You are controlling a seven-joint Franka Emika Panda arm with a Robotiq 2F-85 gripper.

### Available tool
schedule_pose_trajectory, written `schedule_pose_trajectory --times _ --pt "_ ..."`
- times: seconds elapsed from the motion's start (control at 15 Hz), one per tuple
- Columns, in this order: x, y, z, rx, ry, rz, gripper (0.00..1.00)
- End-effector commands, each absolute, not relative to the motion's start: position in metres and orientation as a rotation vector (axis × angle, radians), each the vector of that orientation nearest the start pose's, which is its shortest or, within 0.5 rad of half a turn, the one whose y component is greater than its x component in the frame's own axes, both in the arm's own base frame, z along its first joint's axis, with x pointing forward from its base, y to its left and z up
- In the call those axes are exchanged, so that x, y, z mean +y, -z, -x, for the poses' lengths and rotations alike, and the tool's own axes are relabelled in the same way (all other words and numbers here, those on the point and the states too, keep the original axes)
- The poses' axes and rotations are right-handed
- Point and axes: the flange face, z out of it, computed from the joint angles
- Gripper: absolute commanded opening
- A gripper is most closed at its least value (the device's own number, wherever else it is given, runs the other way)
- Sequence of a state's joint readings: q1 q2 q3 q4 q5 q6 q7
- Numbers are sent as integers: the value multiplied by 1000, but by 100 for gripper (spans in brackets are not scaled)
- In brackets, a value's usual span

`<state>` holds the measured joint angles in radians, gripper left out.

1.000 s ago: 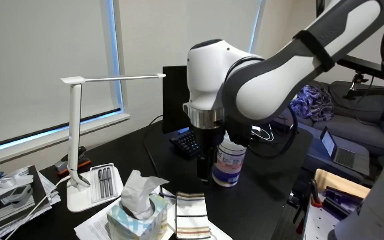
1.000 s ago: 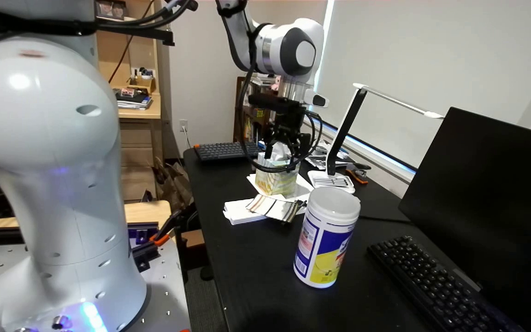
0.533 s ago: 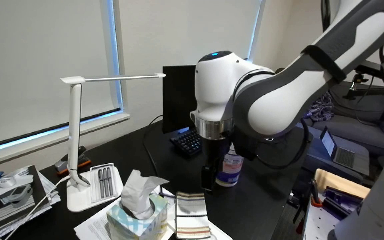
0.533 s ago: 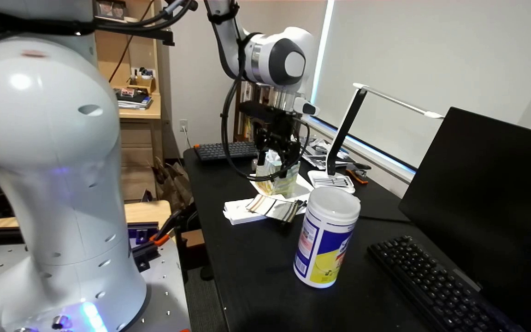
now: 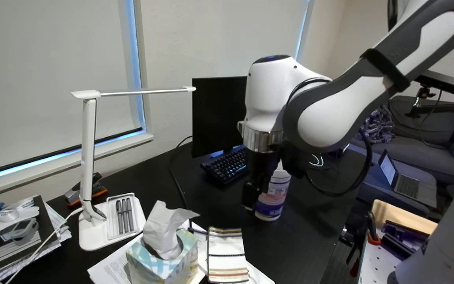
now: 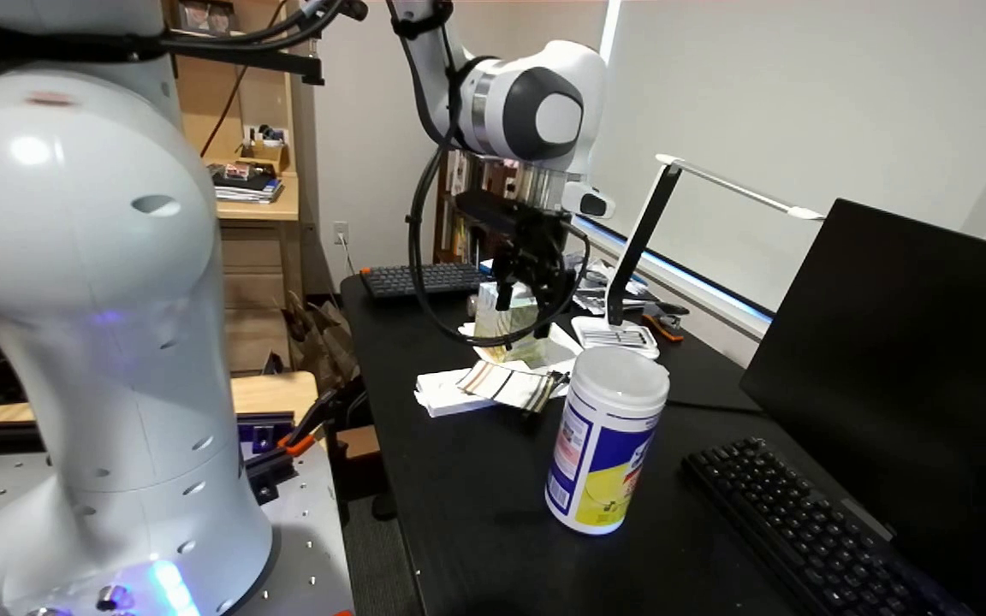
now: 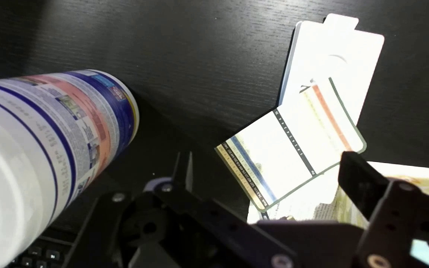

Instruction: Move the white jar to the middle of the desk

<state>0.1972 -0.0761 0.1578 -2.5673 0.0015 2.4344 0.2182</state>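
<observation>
The white jar [image 5: 275, 197] has a blue, pink and yellow label and stands upright on the black desk [image 5: 298, 248]. It stands near the keyboard in an exterior view [image 6: 604, 441]. In the wrist view the jar [image 7: 69, 123] lies at the left, outside the fingers. My gripper [image 7: 266, 156] is open with nothing between its fingers, above the desk. In an exterior view the gripper [image 6: 523, 315] is over the tissue box area, apart from the jar. In an exterior view the gripper [image 5: 250, 197] overlaps part of the jar.
A striped card [image 7: 289, 145] rests on a white box [image 7: 341, 48] below the gripper. A tissue box [image 5: 164, 272] stands on papers beside it. A white lamp [image 5: 88, 157], a keyboard [image 5: 227, 163] and a monitor [image 5: 215, 114] stand along the wall side.
My gripper has dipped and then risen slightly, shifting sideways toward the jar's side in an exterior view. The jar and the other things on the desk have not moved.
</observation>
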Motion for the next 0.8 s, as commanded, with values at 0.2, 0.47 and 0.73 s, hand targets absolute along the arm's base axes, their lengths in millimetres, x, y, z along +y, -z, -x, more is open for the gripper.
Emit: schedule_pose_trajectory --times 0.2,0.47,0.73 --pt "110 -275 -431 -230 -31 3094 100" --pt "115 -250 -435 -364 -67 3094 100" --pt "121 -228 -438 -412 -100 3101 100"
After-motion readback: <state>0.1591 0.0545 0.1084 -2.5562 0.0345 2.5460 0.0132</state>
